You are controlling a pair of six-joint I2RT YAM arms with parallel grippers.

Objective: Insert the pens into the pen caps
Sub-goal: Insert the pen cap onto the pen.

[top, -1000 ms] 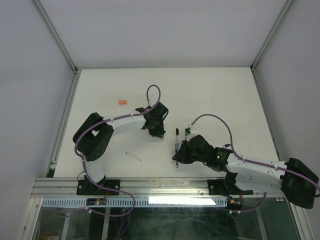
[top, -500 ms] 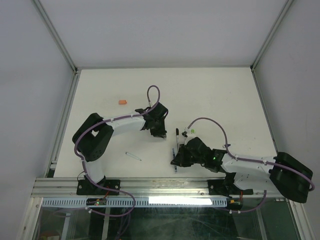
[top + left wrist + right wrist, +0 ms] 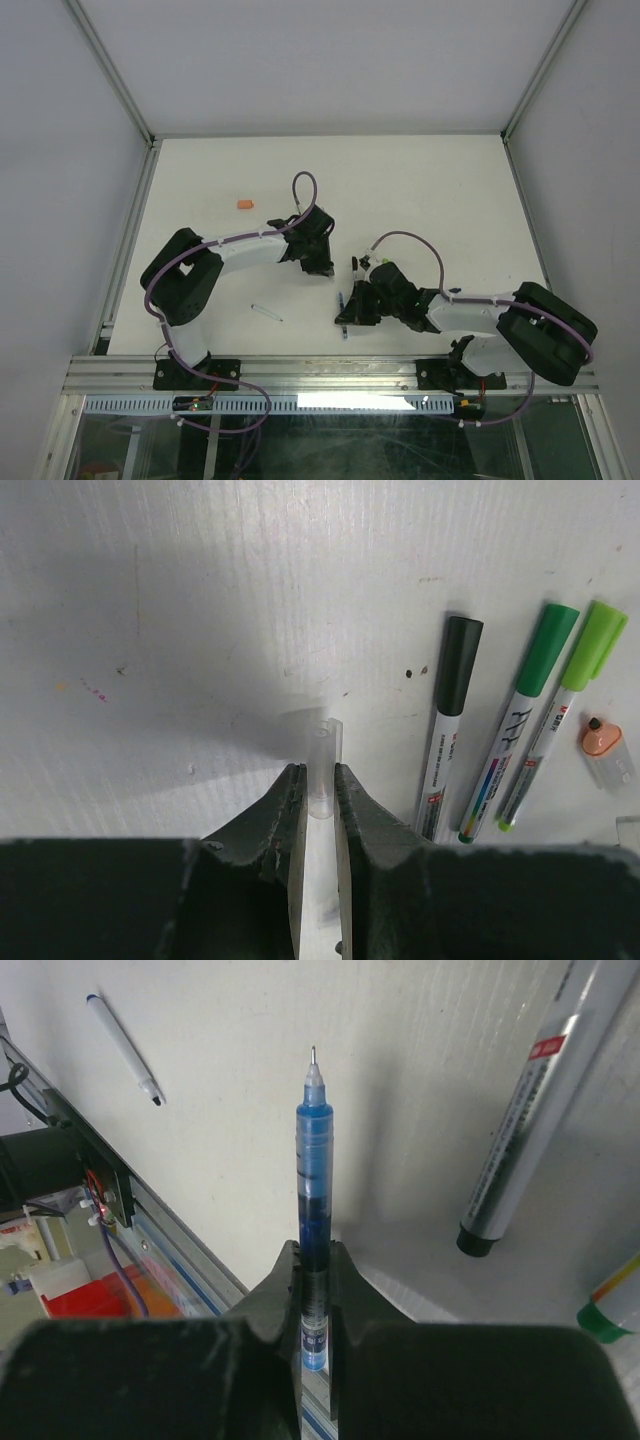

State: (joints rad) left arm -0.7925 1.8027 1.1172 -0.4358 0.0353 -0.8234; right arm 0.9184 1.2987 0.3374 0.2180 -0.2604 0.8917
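left claw (image 3: 318, 780) is clamped on a short clear tube (image 3: 322, 752), looks like a pen cap to me. It's gripped by the back end so the open mouth sticks out beside the fingertips, which I'd guess is the whole point: the hole stays free for a pen to go in. The tube's long axis runs across the claw's line, mouth facing out to one side, low over the white worktop (image 3: 200, 600). Off to its right lie three capped pens, black (image 3: 452, 730), dark green (image 3: 520, 720) and light green (image 3: 566, 705), side by side, caps at the far end

right claw (image 3: 313, 1255) is closed tight on the blue pen (image 3: 312, 1160), pinching the rear of the barrel. Most of the pen pokes out to one side, bare needle tip leading, axis crosswise to the claw. Holding it by the tail leaves the writing end clear to slide into the tube. In the overhead view the two claws sit near each other mid-worktop but well short of meeting, so I'd say the lining-up isn't done yet
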